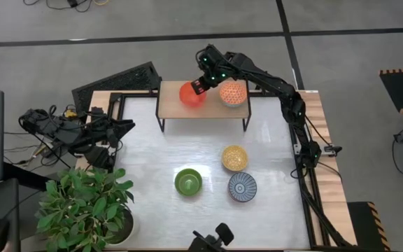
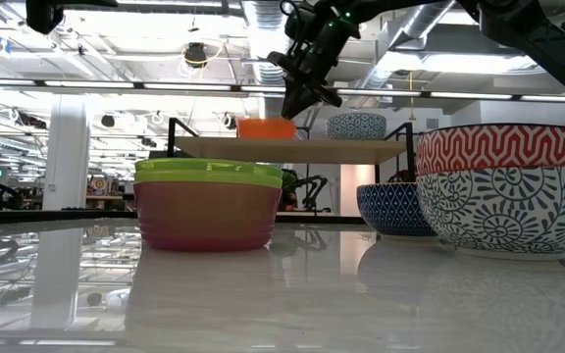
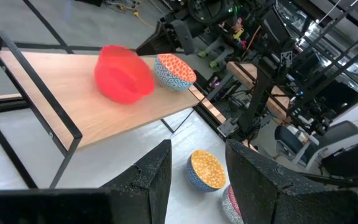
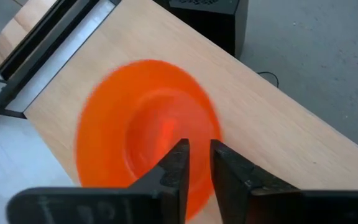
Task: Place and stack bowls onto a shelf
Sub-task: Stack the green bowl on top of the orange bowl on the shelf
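Red bowl [image 1: 191, 94] on shelf [image 1: 201, 110], right claw [image 1: 202, 83] just above

Red bowl [image 1: 192, 94], orange-patterned bowl [image 1: 233, 92] upright on shelf [image 1: 201, 110]; three more on table.

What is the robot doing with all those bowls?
It is putting bowls on the little shelf. The right gripper is over the red bowl, which sits on the shelf beside an orange-patterned bowl; its fingers are slightly apart just above the bowl. The yellow bowl, green bowl and blue-grey bowl wait on the table. The left gripper waits, open, off to the side.
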Robot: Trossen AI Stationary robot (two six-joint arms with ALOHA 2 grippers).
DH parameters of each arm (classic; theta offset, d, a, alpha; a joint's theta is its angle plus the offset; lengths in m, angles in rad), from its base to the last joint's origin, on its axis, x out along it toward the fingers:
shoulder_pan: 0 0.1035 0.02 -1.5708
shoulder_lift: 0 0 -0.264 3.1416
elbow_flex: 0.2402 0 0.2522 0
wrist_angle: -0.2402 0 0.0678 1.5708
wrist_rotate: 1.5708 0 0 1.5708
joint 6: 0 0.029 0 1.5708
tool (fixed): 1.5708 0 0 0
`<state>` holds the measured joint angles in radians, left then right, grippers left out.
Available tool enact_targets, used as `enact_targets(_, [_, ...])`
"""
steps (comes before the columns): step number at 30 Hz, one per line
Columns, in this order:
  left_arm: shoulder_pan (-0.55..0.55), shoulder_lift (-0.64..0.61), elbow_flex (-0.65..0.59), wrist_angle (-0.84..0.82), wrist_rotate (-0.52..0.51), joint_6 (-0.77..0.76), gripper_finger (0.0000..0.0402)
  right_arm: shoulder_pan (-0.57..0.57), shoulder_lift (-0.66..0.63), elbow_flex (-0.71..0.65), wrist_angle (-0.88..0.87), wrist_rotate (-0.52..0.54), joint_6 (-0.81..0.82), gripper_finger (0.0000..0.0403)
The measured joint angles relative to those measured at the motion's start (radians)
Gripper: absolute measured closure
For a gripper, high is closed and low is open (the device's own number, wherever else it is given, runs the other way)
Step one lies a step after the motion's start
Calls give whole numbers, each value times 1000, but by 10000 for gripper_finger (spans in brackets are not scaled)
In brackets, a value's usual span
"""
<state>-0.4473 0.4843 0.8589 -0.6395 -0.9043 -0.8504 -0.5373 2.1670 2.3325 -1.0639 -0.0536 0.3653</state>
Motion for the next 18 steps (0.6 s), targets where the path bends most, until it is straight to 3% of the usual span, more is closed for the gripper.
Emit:
enact_targets(6, [0, 0, 0, 0, 0, 0, 266, 0, -4, 16, 11, -26, 0, 277])
enact_targets(10, [0, 0, 0, 0, 0, 16, 266, 16, -75, 19, 0, -69, -4, 271])
enact_targets(18, [0, 0, 0, -4, 0, 19, 266, 212, -128, 18, -105, -73, -112, 271])
